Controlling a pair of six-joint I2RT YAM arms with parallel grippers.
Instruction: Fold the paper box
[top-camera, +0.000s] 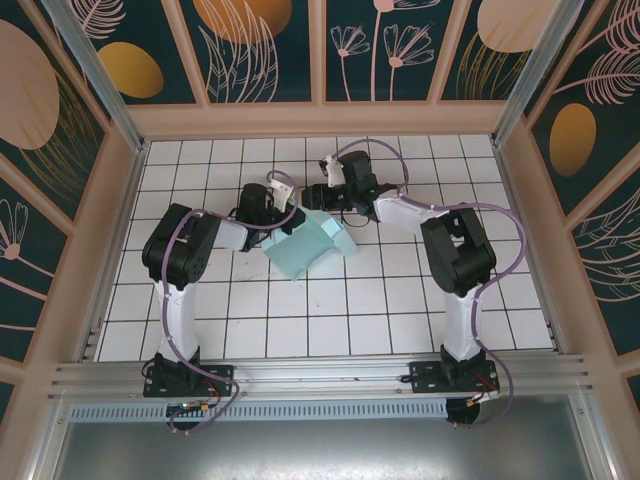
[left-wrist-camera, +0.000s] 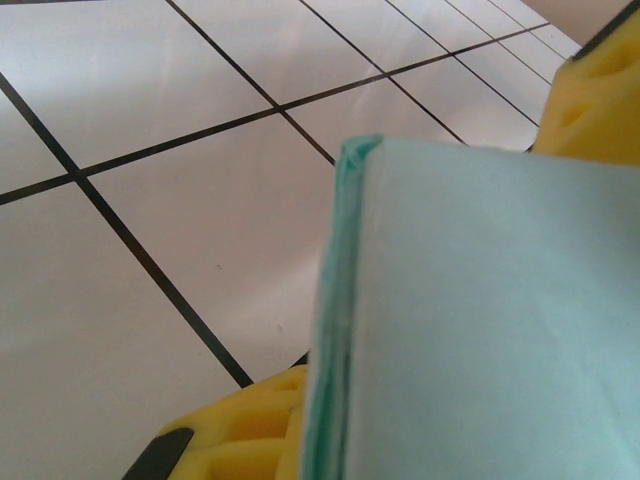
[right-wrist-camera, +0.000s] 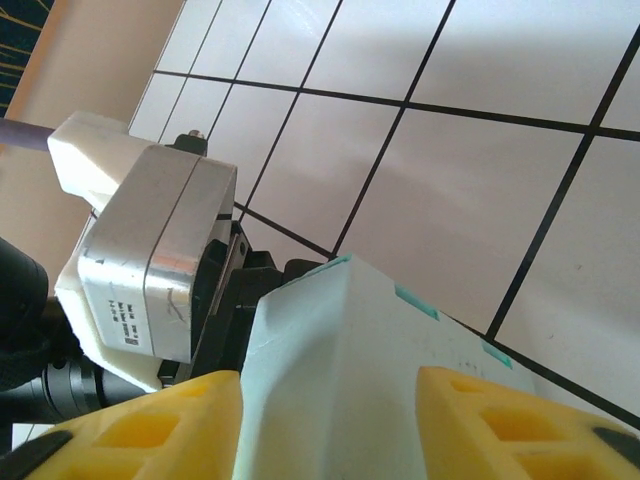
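The paper box (top-camera: 312, 246) is a pale turquoise, part-folded shape held a little off the white tiled floor (top-camera: 330, 320) between the two grippers. My left gripper (top-camera: 285, 214) comes in from the left and is shut on the box's upper left edge. In the left wrist view the layered edge of the box (left-wrist-camera: 335, 300) runs along one yellow pad (left-wrist-camera: 240, 430), and the other pad shows beyond the panel. My right gripper (top-camera: 326, 204) comes in from the right. Its yellow pads (right-wrist-camera: 150, 425) are on both sides of a box corner (right-wrist-camera: 340, 360).
Wooden walls (top-camera: 320, 118) ring the tiled floor on three sides. The left arm's silver and white wrist block (right-wrist-camera: 140, 270) sits right behind the box in the right wrist view. A yellow pad (left-wrist-camera: 595, 100) shows beyond the box panel in the left wrist view.
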